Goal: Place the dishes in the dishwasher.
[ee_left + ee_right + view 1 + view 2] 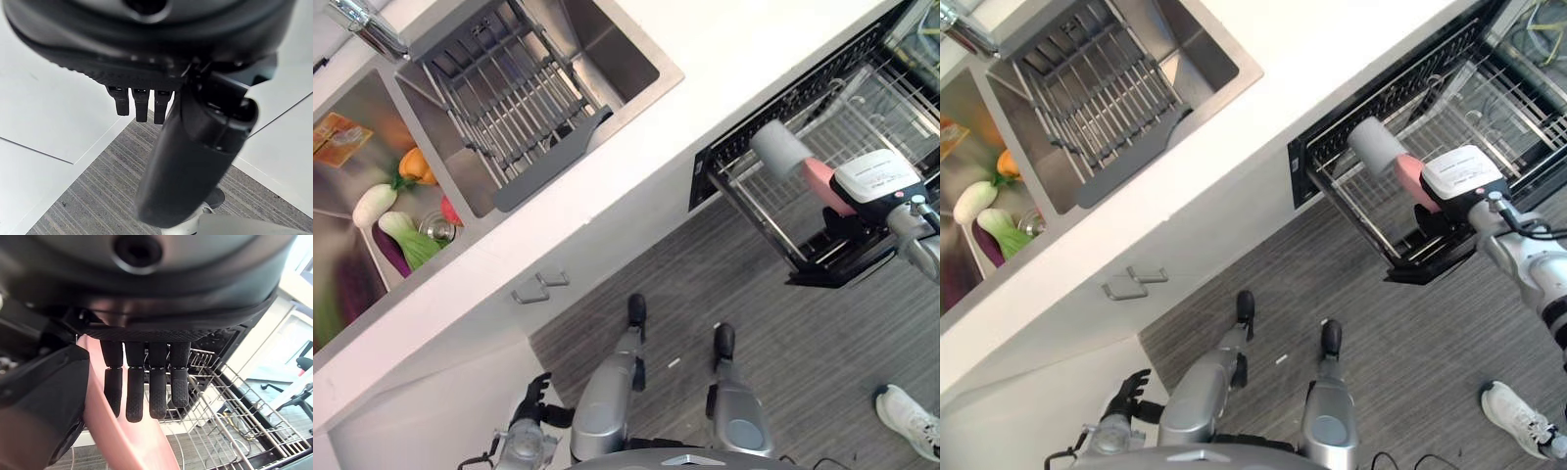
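Left eye view gives you the white counter running diagonally across the frame, with the steel sink set into it and a grey drying rack lying in the basin. Beside it a second basin holds toy vegetables, cut off at the frame edge. Below the counter, on the grey striped floor, you see the open dishwasher with its wire rack pulled out; its far end runs out of the frame.

Your right hand is over that rack, mostly hidden under its wrist unit. In the right wrist view the fingers and thumb are pinching a pink dish on edge, above the rack's wires; you cannot tell whether the dish touches them. Only a sliver of pink shows from the head camera.

Your left hand hangs low beside the cabinet front, fingers loosely relaxed and holding nothing.

A person's white shoe sits on the floor, partly cut off at the frame corner.
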{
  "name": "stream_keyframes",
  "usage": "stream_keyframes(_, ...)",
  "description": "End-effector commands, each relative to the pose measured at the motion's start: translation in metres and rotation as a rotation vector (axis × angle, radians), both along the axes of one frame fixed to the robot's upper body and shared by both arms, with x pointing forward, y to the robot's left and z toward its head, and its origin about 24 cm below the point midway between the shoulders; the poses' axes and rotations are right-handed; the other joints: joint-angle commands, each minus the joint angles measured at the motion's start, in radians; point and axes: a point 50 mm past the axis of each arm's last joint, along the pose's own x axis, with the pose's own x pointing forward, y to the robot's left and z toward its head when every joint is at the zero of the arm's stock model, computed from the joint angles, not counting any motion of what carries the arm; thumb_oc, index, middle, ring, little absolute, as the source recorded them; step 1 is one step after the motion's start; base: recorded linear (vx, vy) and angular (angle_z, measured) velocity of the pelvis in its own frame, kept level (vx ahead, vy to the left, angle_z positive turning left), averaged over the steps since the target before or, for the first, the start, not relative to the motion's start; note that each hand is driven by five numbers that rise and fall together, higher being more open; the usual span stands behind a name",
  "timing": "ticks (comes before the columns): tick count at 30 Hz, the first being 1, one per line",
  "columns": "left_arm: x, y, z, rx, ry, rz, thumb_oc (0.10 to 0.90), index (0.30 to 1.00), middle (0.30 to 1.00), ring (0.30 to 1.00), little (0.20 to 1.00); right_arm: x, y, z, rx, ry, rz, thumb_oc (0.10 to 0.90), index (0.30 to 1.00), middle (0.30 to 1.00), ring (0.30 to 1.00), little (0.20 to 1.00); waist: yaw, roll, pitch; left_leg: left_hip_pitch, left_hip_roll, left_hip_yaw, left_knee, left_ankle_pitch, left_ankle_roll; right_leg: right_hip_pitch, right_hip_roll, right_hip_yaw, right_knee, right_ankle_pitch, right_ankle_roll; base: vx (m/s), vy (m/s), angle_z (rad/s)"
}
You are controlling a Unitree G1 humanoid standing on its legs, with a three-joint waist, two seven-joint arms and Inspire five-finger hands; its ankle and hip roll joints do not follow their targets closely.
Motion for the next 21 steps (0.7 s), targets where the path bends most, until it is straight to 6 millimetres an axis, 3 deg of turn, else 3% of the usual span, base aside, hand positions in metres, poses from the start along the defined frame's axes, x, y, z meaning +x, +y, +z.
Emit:
stream_keyframes(1,-0.021,0.021,-0.002,0.088,0.069,0.011,0.8,0.9,0.9,0.9,0.9,-0.002,0.002,0.055,-0.055,-0.195,0.047,0.8,0.9,0.9,0.9,0.9,0.027,-0.017,-0.076,0.033,0.061,0.02,0.019,-0.107,-0.086,-0.125,-0.056,0.006,0.099,-0.034,0.041,0.0,0.0,0.0)
stream_keyframes(9,-0.012,0.02,0.0,0.094,0.049,-0.023,0.8,0.9,0.9,0.9,0.9,-0.018,-0.013,0.074,0.031,-0.266,-0.008,0.8,0.9,0.9,0.9,0.9,-0.003,-0.023,-0.131,0.063,0.056,0.008,0.02,-0.12,-0.087,-0.076,-0.058,0.001,0.08,-0.046,0.035,0.03,-0.001,0.07)
stream_keyframes(18,-0.02,0.028,-0.002,0.113,0.097,-0.011,0.8,0.9,0.9,0.9,0.9,-0.043,-0.022,0.073,0.242,-0.318,-0.022,0.8,0.9,0.9,0.9,0.9,-0.023,-0.057,-0.175,0.112,0.061,0.007,0.02,-0.14,-0.084,-0.015,-0.048,-0.003,0.067,-0.061,0.031,0.05,-0.013,0.04)
stream_keyframes(21,-0.022,0.033,-0.001,0.128,0.11,0.006,0.8,0.9,0.9,0.9,0.9,-0.063,-0.044,0.066,0.342,-0.385,-0.111,0.8,0.9,0.9,0.9,0.9,-0.032,-0.073,-0.193,0.138,0.066,0.011,0.017,-0.148,-0.083,0.011,-0.043,-0.007,0.06,-0.067,0.031,0.05,-0.016,0.05)
